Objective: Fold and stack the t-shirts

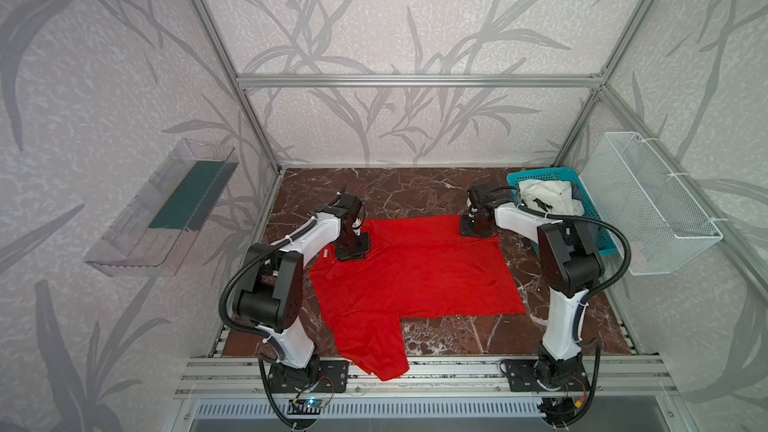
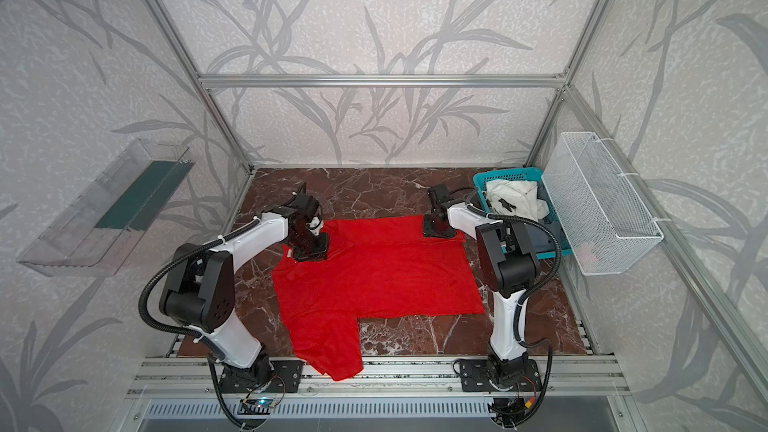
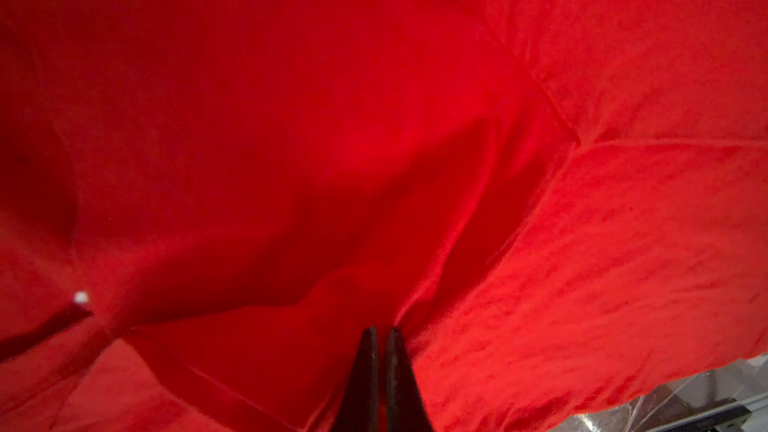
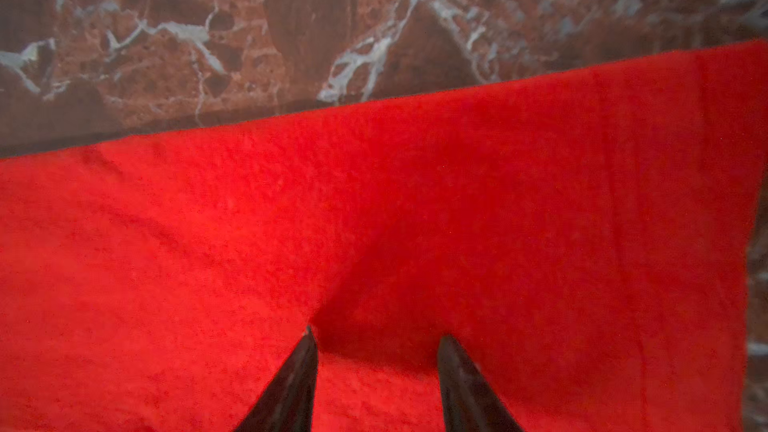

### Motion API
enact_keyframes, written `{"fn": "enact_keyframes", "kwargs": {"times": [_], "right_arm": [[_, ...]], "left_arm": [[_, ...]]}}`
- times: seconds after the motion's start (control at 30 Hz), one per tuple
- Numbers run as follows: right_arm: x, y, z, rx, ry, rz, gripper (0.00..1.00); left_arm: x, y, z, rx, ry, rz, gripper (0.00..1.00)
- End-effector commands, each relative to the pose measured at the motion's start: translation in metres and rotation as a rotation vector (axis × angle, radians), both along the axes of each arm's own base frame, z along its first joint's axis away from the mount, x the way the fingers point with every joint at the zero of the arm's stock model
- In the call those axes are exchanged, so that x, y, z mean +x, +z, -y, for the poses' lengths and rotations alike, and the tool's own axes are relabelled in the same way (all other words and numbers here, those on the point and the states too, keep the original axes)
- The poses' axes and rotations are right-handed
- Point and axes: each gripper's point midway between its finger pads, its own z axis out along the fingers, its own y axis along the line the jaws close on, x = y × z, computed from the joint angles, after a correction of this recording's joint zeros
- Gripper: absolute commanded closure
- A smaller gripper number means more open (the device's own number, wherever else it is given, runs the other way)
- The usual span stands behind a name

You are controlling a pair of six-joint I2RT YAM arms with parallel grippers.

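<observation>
The teal basket (image 1: pixel 540 172) at the back right corner of the table (image 1: pixel 415 189) holds a crumpled white t-shirt (image 1: pixel 548 197). The red t-shirt (image 1: pixel 415 276) lies spread mid-table, 1 sleeve over the front edge. The left gripper (image 3: pixel 380 332), fully closed, pinches its cloth. The right gripper (image 4: pixel 377 333), half open, touches it near its back edge.

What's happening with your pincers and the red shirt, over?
Left pincer shut on red shirt. Right pincer open, at its far edge. Nothing in the way.

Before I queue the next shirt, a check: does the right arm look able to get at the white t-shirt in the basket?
Probably yes. The white t-shirt lies uncovered on top in the open teal basket, beside the right arm; the right gripper stands open over the red t-shirt, holding nothing.
</observation>
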Motion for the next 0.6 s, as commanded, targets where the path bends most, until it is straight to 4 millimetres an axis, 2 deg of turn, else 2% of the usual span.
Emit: {"fn": "enact_keyframes", "kwargs": {"times": [0.0,0.07,0.1,0.13,0.17,0.23,0.27,0.3,0.4,0.47,0.57], "right_arm": [[-0.009,-0.02,0.007,-0.012,-0.013,-0.061,0.51],[-0.01,-0.022,0.007,-0.011,-0.013,-0.068,0.51],[-0.01,-0.023,0.008,-0.012,-0.015,-0.071,0.51],[-0.01,-0.025,0.008,-0.013,-0.015,-0.074,0.51],[-0.01,-0.026,0.009,-0.014,-0.016,-0.076,0.51],[-0.01,-0.028,0.01,-0.014,-0.017,-0.082,0.51],[-0.01,-0.028,0.01,-0.013,-0.018,-0.085,0.51],[-0.009,-0.028,0.011,-0.013,-0.02,-0.084,0.51],[-0.008,-0.025,0.01,-0.012,-0.017,-0.081,0.51],[-0.008,-0.023,0.01,-0.011,-0.017,-0.077,0.51],[-0.009,-0.021,0.009,-0.004,-0.014,-0.078,0.51]], "left_arm": [[-0.035,0.001,0.012,0.0,-0.017,-0.065,1.0],[-0.053,0.002,0.025,-0.019,-0.042,-0.086,0.99],[-0.061,0.004,0.031,-0.032,-0.059,-0.094,0.95],[-0.071,0.008,0.04,-0.067,-0.091,-0.101,0.8],[-0.078,0.013,0.048,-0.103,-0.125,-0.097,0.71],[-0.081,0.028,0.053,-0.145,-0.166,-0.048,0.67],[-0.075,0.037,0.049,-0.139,-0.177,0.007,0.66],[-0.066,0.044,0.04,-0.097,-0.154,0.057,0.65],[-0.019,0.059,0.008,-0.017,-0.037,0.223,0.63],[0.021,0.056,-0.025,0.023,0.115,0.27,0.63],[0.074,0.043,-0.056,0.058,0.22,0.255,0.63]]}}
